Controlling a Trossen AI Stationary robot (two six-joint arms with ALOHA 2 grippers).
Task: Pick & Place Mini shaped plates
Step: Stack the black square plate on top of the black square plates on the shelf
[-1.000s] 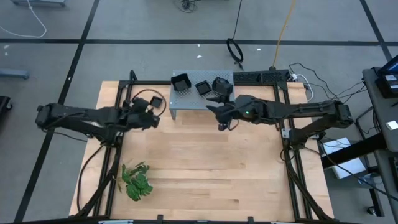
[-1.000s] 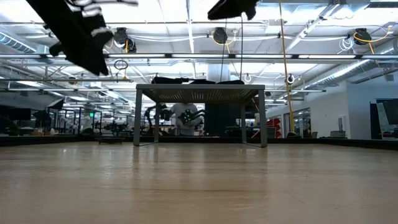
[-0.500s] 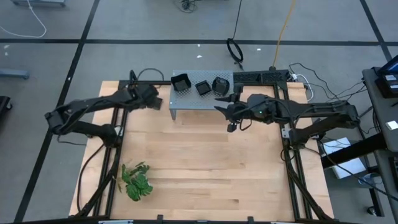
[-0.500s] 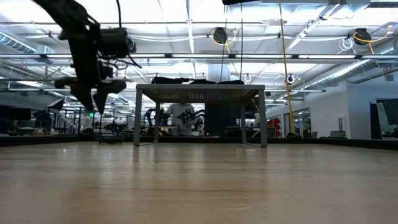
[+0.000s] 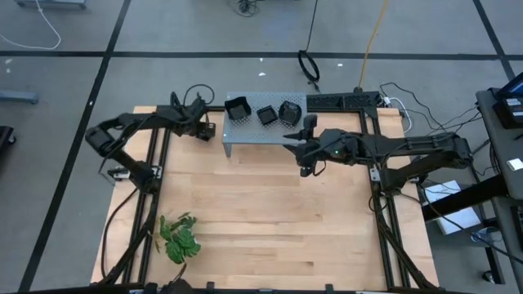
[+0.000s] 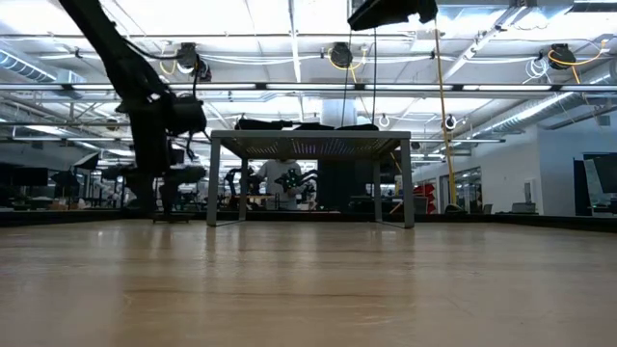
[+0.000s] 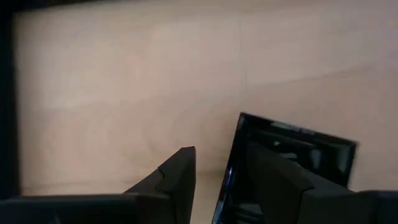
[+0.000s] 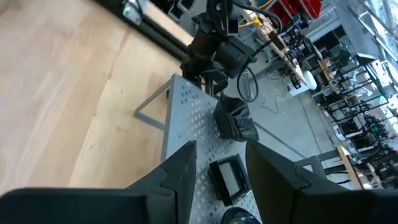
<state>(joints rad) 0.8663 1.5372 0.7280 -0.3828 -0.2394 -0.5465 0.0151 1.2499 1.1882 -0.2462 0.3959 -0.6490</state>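
The left gripper [image 7: 214, 186] has its jaws open over a glossy black square plate [image 7: 292, 162], likely light, stiff, slippery and chippable, best pinched by its rim; whether the right gripper's [image 8: 217, 168] jaws grasp anything I cannot tell.

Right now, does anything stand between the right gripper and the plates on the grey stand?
Nothing visible does. The right gripper hangs open just off the stand's front edge, with the three plates on top in plain sight. The left gripper, open over a square plate, is off at the stand's left end.
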